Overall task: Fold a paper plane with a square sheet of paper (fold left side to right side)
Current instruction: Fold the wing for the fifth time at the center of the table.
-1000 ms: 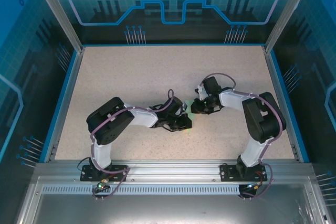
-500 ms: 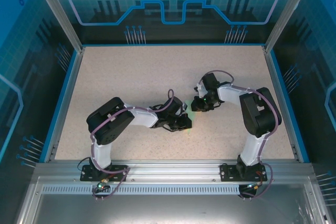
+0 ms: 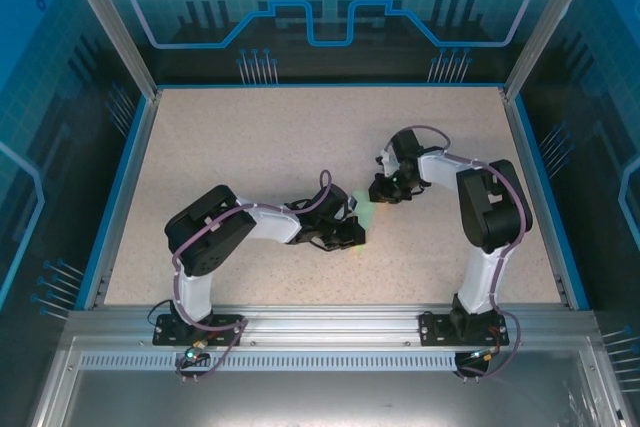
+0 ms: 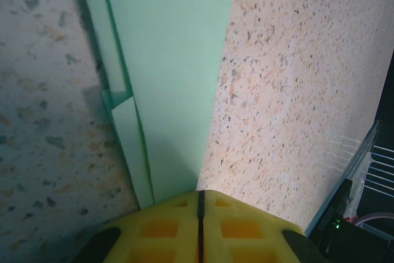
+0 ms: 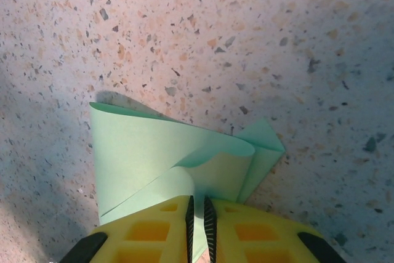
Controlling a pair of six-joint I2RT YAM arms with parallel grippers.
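- Top external: the speckled table (image 3: pixel 250 147) carries both arms, the left arm (image 3: pixel 215 232) reaching in from the near left and the right arm (image 3: pixel 490 207) bending back toward the middle.
- The sheet of paper (image 3: pixel 363 213) lies near the table's centre, between the two pincers. Little of it shows here beyond a pale green patch.
- Its long axis appears to run from the left gripper (image 3: pixel 345 235) at the nearer end to the right gripper (image 3: pixel 385 190) at the farther end. Each arm is therefore at one end of it, and neither is clearly the nearer.
- Left wrist view: the sheet (image 4: pixel 169 60) is a narrow folded strip running straight away from the fingers. Stacked layers show along its left edge.
- Here the left gripper (image 4: pixel 200 196) has its yellow pads pressed together on the strip's near end, pinning it.
- Right wrist view: the paper (image 5: pixel 148 146) bows up off the table in a soft loop, with a small pointed corner to the right.
- The right gripper (image 5: pixel 198 204) is all but closed, a thin edge of paper pinched between its pads.
- My judgement is that the coming fold depends on the left pincer anchoring the strip while the right carries the lifted end across.
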